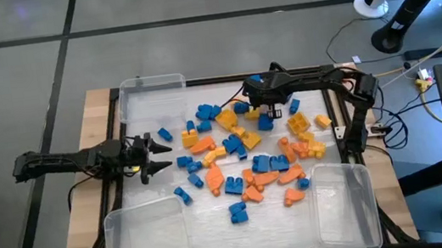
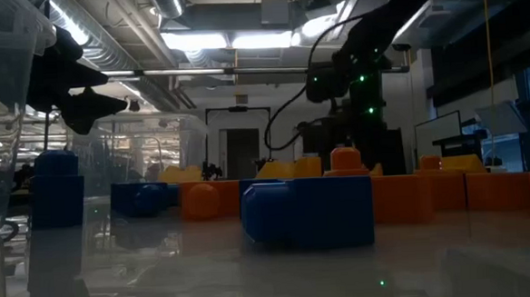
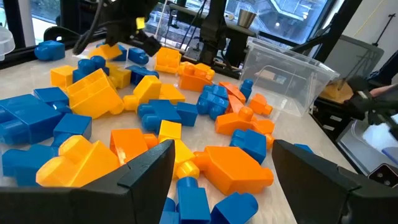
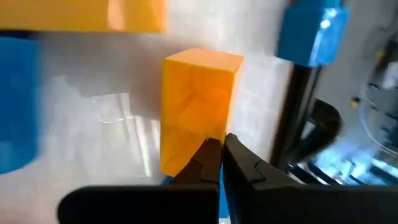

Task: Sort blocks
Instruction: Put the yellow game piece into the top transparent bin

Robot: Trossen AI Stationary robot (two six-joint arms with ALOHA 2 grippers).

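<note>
While the left gripper [image 1: 155,158] waits partly open at the left edge of the blocks [image 1: 246,151] strewn across the table [image 1: 216,219], the right gripper [image 4: 222,149] is pinched shut with nothing between its tips, just beside 1 yellow block [image 4: 198,99].

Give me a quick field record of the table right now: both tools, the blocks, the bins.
left tool: open, at the table's left side, facing the pile, holding nothing
right tool: shut, low over the far part of the pile; no block visibly between its tips
nearest block to right tool: yellow block, just beyond the closed tips
blocks: blue, orange and yellow, scattered mid-table, unsorted
bins: three clear ones, far left, near left, near right; none shows blocks inside
</note>
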